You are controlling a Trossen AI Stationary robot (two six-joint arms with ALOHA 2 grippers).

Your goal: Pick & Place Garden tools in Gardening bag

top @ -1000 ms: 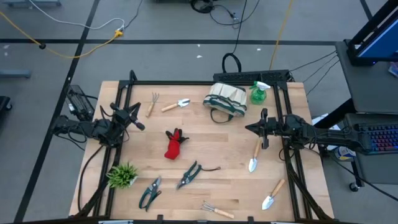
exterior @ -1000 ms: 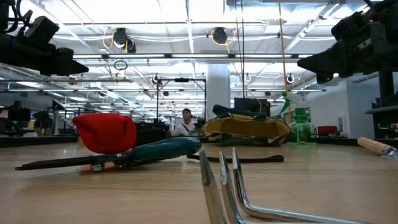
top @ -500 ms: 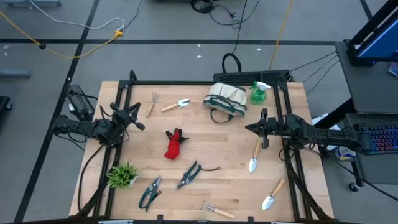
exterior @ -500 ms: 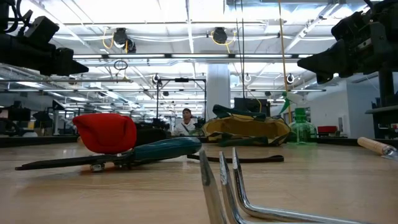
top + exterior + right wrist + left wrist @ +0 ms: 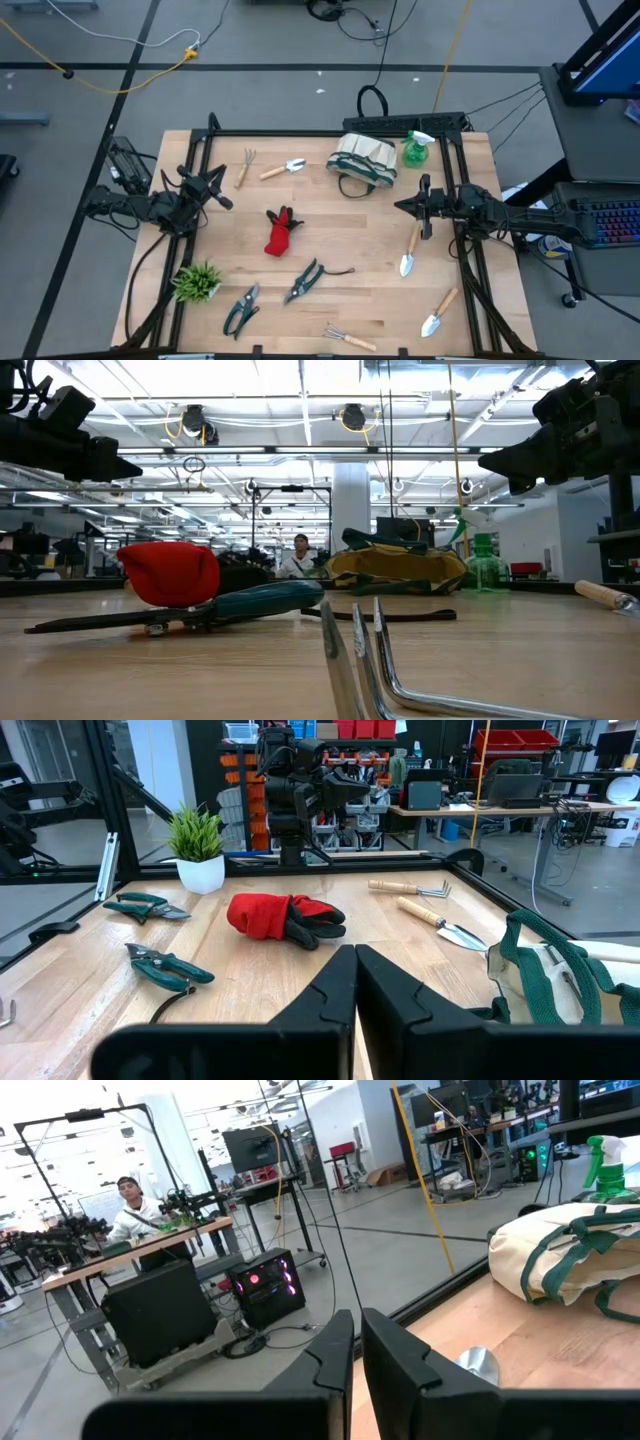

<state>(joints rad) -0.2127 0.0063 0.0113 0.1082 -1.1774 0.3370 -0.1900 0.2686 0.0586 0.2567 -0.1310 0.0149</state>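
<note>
The cream gardening bag [image 5: 363, 160] with green trim sits at the table's far right, a green spray bottle [image 5: 415, 148] beside it. Flat on the wood lie a hand rake [image 5: 245, 165], trowels [image 5: 283, 168] [image 5: 410, 250] [image 5: 438, 313], a red glove [image 5: 281, 232], two pruning shears [image 5: 305, 280] [image 5: 241, 308] and a near rake [image 5: 350, 338]. My left gripper [image 5: 226, 202] [image 5: 357, 1342] hovers shut at the left side, empty. My right gripper [image 5: 402, 206] [image 5: 355, 965] hovers shut at the right side, above the table, empty.
A spiky green plant tuft [image 5: 196, 282] in a white pot stands near the table's left front corner. A black frame [image 5: 330, 130] runs along the table's far and side edges. A person [image 5: 298, 555] sits in the room beyond the table.
</note>
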